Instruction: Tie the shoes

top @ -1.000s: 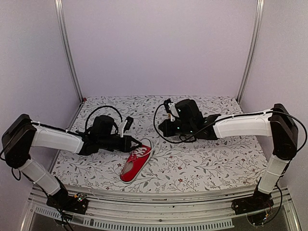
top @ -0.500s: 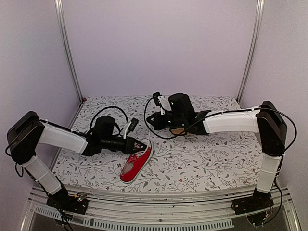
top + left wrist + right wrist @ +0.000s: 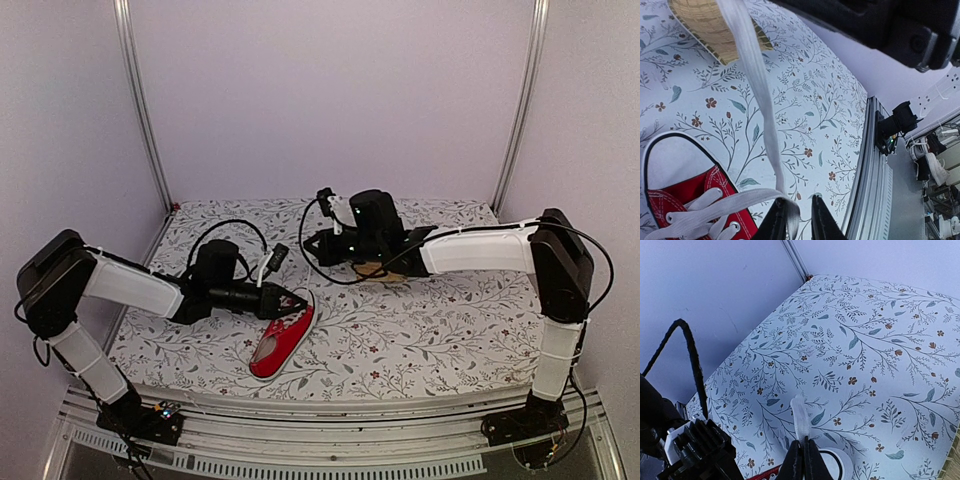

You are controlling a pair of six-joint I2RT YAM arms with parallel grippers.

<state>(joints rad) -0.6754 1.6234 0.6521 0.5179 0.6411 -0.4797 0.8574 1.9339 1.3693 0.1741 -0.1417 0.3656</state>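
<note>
The red sneaker (image 3: 281, 337) with white laces lies near the table's front, toe toward the back right. My right gripper (image 3: 314, 246) is shut on the end of one white lace (image 3: 800, 418), whose clear tip sticks out past the fingers (image 3: 803, 456), above the white toe cap (image 3: 839, 460). That lace (image 3: 755, 75) runs taut down to my left gripper (image 3: 799, 201). It is slightly open beside the shoe's eyelets (image 3: 695, 200), and the lace hooks over one finger. In the top view the left gripper (image 3: 297, 299) sits at the toe end of the shoe's laces.
A yellow woven basket (image 3: 372, 270) lies under the right arm at the back middle; it also shows in the left wrist view (image 3: 710, 25). The table's metal front rail (image 3: 875, 190) is close to the left gripper. Black cables loop over both arms.
The right arm has swung left and back, drawing the lace out. The left gripper has barely moved and is still at the shoe's laces.
</note>
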